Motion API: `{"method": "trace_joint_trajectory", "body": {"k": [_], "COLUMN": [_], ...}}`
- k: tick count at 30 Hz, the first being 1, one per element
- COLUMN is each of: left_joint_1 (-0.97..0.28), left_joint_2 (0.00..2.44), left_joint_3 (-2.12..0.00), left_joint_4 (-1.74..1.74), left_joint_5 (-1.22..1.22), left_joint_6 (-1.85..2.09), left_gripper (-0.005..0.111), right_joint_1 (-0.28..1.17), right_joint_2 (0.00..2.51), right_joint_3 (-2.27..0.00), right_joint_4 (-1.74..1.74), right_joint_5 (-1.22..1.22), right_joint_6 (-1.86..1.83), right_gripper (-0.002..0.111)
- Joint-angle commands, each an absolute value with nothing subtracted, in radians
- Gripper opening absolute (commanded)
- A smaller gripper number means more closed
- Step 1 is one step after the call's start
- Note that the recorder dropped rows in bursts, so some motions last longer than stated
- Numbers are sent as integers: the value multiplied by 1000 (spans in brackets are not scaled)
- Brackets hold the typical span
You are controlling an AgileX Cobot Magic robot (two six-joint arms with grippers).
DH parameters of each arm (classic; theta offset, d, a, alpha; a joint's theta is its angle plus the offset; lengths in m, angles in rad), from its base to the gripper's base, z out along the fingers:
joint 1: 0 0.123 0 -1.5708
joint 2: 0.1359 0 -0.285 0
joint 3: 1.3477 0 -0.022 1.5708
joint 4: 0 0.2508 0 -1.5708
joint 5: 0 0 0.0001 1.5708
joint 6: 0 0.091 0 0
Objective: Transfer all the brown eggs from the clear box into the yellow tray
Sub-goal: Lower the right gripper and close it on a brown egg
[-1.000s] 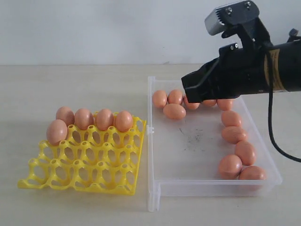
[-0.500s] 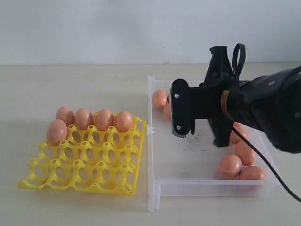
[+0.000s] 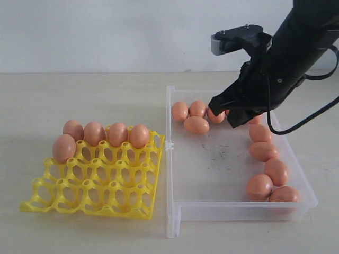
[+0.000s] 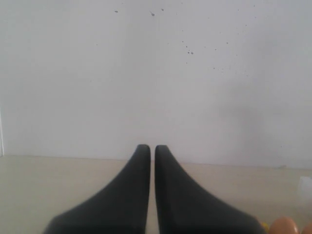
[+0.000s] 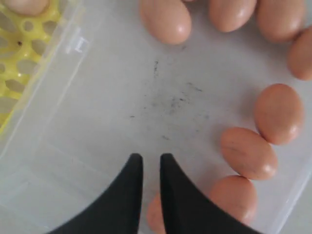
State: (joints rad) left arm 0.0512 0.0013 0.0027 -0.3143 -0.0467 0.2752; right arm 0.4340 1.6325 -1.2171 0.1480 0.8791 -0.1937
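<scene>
Over the clear box's [image 3: 170, 159] middle, the right gripper [image 3: 225, 109] is hovering nearly closed and empty, one loose egg [image 3: 196, 125] lying just beside it toward the yellow tray [image 3: 95, 186], long axis apparently tray-ward; the closed left gripper [image 4: 147, 146] is facing a wall [image 4: 156, 73].

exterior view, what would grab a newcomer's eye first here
The black right gripper stands out most, hanging high over the middle of the clear box with its jaws nearly together and nothing held. Next are the brown eggs strung along the box's far and right walls, around a bare, scuffed middle. To the left, the bright yellow tray holds five eggs: four along its far row and one beside them.
</scene>
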Motion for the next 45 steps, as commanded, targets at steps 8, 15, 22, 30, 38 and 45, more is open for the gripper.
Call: {"method": "trace_joint_trajectory", "body": {"k": [8,15,22,30,38,45], "left_joint_1": [47,47,47,47,47,47], "left_joint_2": [0,0,0,0,0,0], "left_joint_3": [0,0,0,0,0,0], "left_joint_4": [-319,-319,-319,-319,-319,-319], "left_joint_5": [-52,-52,-52,-52,-52,-52], "left_joint_6": [279,279,279,279,279,279], "left_gripper": [4,4,4,4,4,4], "right_joint_1": [416,416,416,416,416,416], "right_joint_2": [1756,1767,1875,1966,2025,2023], "right_joint_3": [-1233,-1233,-1233,-1233,-1233,-1233], "right_joint_4": [-132,-174,-228,-226,-245,-240], "right_joint_5": [1002,796,890,857,831,668], "right_joint_6": [-377,-598,-746,-705,-615,-370], "right_gripper": [47,47,47,47,45,0]}}
